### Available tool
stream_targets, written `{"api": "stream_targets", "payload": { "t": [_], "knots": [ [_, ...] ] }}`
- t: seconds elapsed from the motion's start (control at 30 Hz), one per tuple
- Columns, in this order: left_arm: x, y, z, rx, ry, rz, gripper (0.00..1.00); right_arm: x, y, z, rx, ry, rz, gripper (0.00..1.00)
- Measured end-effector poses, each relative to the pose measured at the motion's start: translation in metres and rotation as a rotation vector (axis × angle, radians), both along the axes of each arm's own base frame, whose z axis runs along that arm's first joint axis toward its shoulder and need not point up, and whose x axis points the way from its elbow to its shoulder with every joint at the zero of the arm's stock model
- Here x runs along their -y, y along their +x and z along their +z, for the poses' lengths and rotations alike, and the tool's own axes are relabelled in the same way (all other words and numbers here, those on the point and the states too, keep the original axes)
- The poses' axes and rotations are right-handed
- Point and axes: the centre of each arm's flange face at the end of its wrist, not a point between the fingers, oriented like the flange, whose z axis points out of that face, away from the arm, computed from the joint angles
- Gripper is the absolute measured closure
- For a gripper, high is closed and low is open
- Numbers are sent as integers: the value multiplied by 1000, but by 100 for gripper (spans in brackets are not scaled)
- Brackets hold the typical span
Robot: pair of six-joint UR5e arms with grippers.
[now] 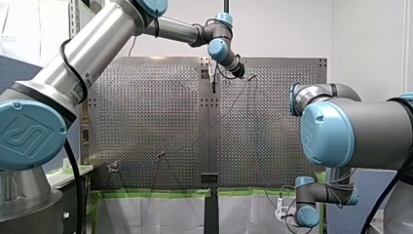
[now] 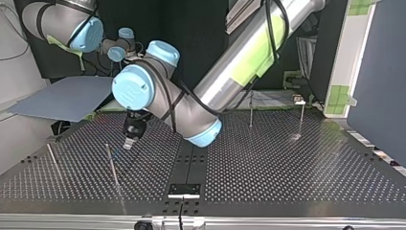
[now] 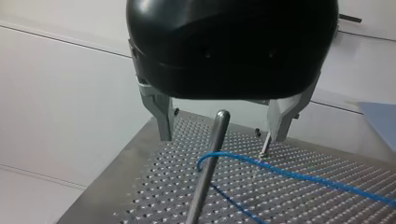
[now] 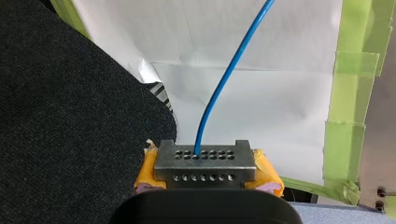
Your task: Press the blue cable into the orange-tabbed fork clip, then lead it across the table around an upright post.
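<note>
Hanging near the tabletop's (image 3: 154, 196) far edge, our left hand (image 3: 217, 142) spreads wide; the blue cable (image 3: 299, 175) curls round a post (image 3: 205, 172) just below its fingers (image 3: 161, 116). Our right hand (image 4: 208, 169) clenches the cable between yellow pads (image 4: 148, 173).

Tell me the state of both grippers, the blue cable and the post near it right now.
left gripper: jaws open, empty.
right gripper: jaws shut on the blue cable.
blue cable: looped around the post, one end gripped.
post: upright.
</note>
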Motion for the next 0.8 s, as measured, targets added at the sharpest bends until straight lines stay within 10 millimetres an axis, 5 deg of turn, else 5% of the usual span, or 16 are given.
{"api": "stream_targets", "payload": {
  "t": [0.8],
  "knots": [
    [-44, -30, 48, 38, -224, 65, 0, 0, 0, 1, -6, 6, 19, 99]
  ]
}}
